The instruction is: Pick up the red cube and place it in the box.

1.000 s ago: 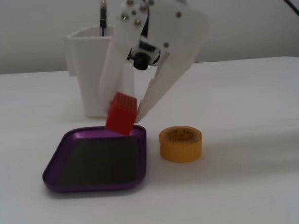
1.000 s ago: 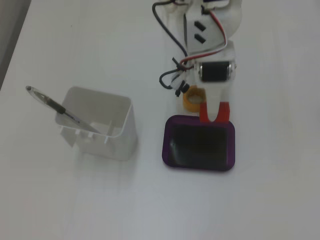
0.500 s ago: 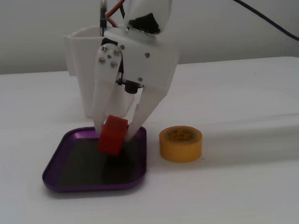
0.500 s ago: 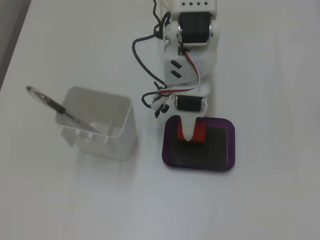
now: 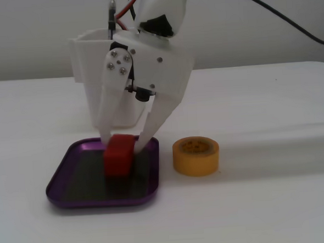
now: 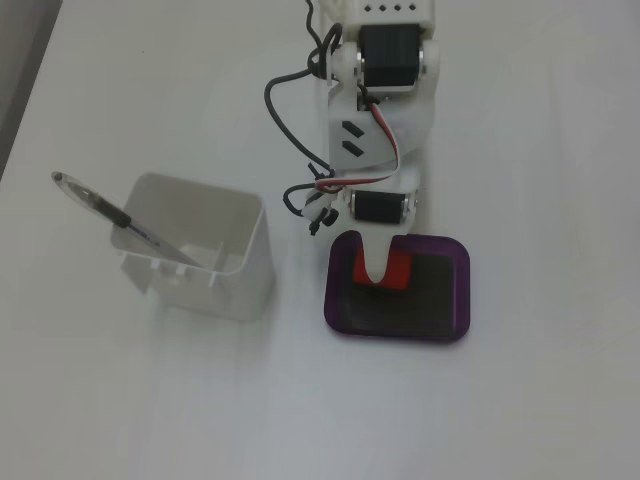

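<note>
Placement step: red cube sits on the dark floor of the purple tray, in the half nearer the arm, looks flat and upright. Gripper fingers straddle the cube's top with a small gap showing each side in the front fixed view, so I judge it released and jaws spread, not clamping; the top-down fixed view hides contact. Next move: lift straight up and clear without nudging the cube. Cube's long axis seems to run front-to-back in the front view, toward the white cup, though foreshortening makes that uncertain. Yellow tape roll sits just outside the tray, untouched
</note>
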{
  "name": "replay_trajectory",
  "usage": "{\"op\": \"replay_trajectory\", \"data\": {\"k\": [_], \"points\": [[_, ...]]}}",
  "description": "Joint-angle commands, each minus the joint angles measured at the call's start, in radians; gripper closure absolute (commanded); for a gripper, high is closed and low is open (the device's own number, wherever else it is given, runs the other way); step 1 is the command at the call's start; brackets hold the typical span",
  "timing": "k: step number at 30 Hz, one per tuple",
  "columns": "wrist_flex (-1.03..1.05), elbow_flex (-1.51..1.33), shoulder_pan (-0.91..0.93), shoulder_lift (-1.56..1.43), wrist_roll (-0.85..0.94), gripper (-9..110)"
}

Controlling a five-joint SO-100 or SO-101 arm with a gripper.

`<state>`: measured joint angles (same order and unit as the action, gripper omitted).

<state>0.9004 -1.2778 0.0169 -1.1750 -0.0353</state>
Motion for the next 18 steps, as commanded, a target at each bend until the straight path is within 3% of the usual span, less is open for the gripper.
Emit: {"op": "replay_trajectory", "data": {"k": [1,8,15,18], "points": [[0.063,0.084,0.002,-0.026,0.006,83],[0.376,0.362,-0.008,-0.026,-0.003,79],[0.784,0.827,-0.014,-0.026,-0.008,79],[0.815,0.954,-0.008,-0.083,-0.008,79]]}}
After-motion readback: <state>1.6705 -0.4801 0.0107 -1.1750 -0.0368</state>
